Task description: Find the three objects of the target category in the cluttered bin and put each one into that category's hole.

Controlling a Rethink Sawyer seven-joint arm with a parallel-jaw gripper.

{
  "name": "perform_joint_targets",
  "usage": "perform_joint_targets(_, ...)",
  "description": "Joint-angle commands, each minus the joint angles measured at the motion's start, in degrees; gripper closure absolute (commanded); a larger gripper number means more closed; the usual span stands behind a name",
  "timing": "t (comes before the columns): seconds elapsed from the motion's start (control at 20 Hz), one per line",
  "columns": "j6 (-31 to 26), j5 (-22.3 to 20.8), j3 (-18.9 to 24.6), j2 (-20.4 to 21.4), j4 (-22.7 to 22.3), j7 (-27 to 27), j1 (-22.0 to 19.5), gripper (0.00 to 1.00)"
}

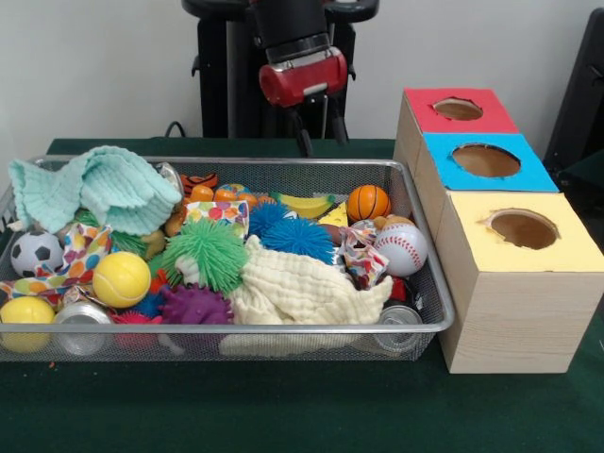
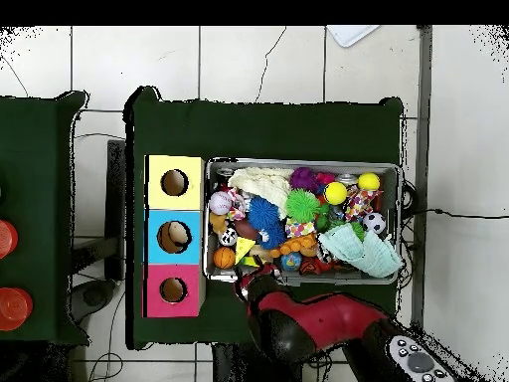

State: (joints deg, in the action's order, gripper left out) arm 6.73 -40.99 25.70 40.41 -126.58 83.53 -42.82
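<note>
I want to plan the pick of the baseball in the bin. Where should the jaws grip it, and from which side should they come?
Come from straight above and close the jaws across the widest part of the baseball. It is round, so any pair of opposite sides would probably serve. It lies on top of the clutter, near the bin's end beside the boxes, with a patterned cloth close against one side, so a sideways approach looks blocked.

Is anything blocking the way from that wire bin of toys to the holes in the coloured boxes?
Nothing covers the round holes in the red-topped box, blue-topped box or yellow-topped box. Only the side wall of the silver wire mesh bin stands between toys and boxes, so toys must go over it.
</note>
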Motion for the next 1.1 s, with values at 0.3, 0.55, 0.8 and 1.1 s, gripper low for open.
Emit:
perform_joint_targets(0.3,12.56,6.72,-12.54,-15.64,4.37,14.54,5.76,0.00)
perform_joint_targets(0.55,17.48,8.09,-15.29,-18.35,5.65,13.28,8.39,0.00)
perform_joint_targets(0.8,21.19,9.02,-15.10,-20.59,6.01,13.54,8.21,0.00)
perform_joint_targets(1.1,23.02,10.48,-13.68,-21.48,5.50,14.61,8.25,0.00)
